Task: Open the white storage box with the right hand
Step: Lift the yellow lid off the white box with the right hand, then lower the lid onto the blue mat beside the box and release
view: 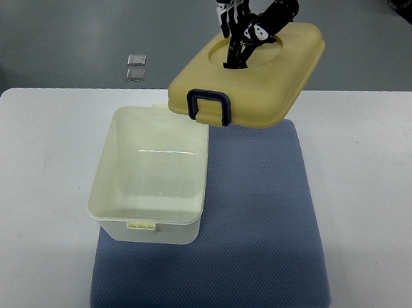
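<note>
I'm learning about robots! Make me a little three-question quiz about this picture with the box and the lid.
1. True or false: the yellow lid sits closed on the white box.
2. What lies under the box? A) a blue mat B) a wooden tray C) a towel
3. Fill in: the lid's dark latch hangs at its ___ edge, the one closest to the camera.

Key:
1. False. A hand holds the lid up from above, behind and to the right of the box, and the box is open and looks empty.
2. A. The mat lies on the white table.
3. Near.
</note>
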